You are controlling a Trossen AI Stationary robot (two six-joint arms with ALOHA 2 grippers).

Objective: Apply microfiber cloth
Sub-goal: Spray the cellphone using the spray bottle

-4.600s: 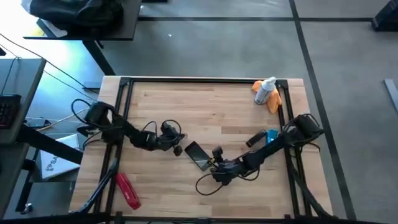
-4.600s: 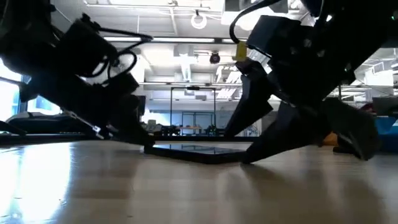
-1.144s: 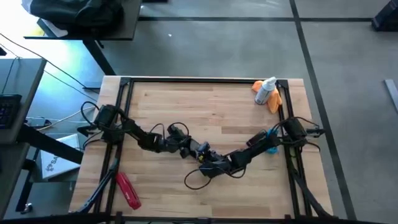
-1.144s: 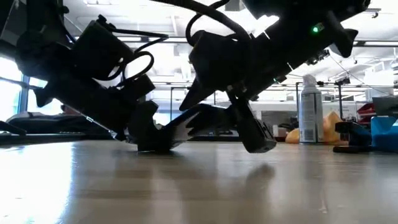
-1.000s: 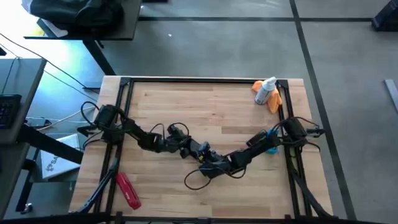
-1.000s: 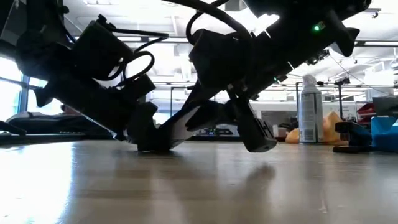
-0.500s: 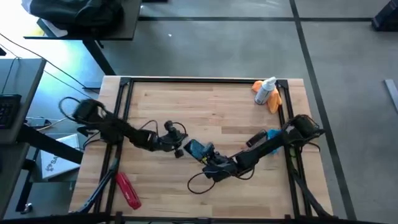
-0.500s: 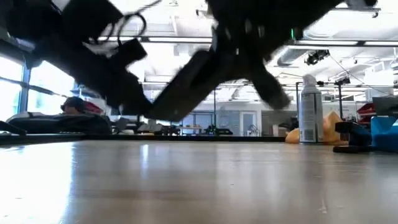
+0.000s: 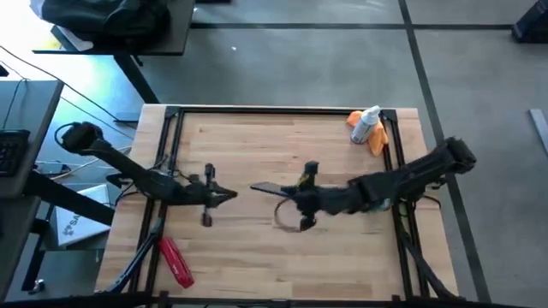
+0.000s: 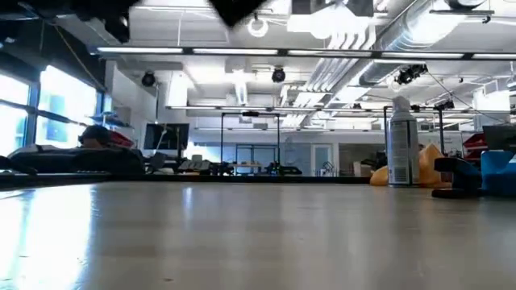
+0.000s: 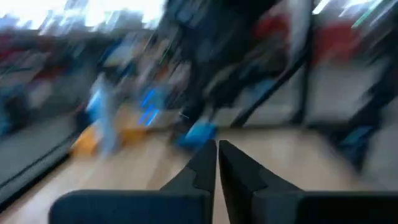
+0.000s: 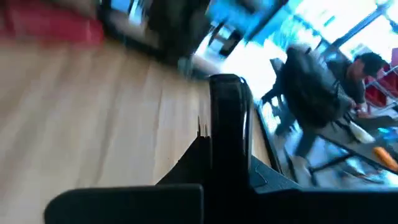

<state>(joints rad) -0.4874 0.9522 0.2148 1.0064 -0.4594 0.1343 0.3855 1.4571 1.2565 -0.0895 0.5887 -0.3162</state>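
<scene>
Overhead, the pale wooden worktop point(image 9: 257, 137) stands on grey floor, a dark desk at the frame's upper left. The microfiber cloth point(image 9: 375, 137) lies at the upper right corner, touching the white spray bottle point(image 9: 366, 125). A red tool point(image 9: 175, 261) lies lower left. Mid-frame, the right gripper point(image 9: 272, 188) is clamped on a black phone point(image 9: 264, 187); the left gripper point(image 9: 231, 196) has its fingers together.

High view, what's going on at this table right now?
The right arm's tool is shut on the black phone, held up over the middle of the table. The left arm's tool is shut and empty, just across from it. The microfiber cloth lies untouched at the far right corner, beside the white spray bottle.
</scene>
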